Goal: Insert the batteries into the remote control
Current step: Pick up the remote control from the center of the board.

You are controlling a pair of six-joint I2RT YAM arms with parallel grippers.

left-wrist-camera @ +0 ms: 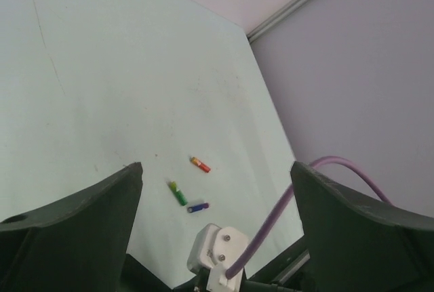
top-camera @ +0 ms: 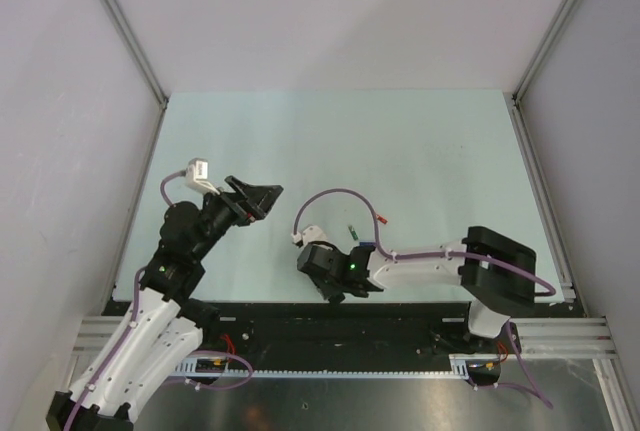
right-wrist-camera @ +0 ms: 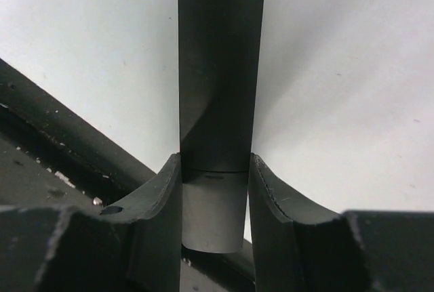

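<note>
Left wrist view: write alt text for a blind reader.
A red battery, a green battery and a blue-purple battery lie close together on a pale table, framed by the open left gripper. The right arm's white wrist camera with a purple cable sits below them.

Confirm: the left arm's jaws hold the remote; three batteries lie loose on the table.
Wrong arm: the right gripper, jaws shut, holds the remote control, per the right wrist view; the left gripper is open. Three batteries do lie loose on the table.
</note>
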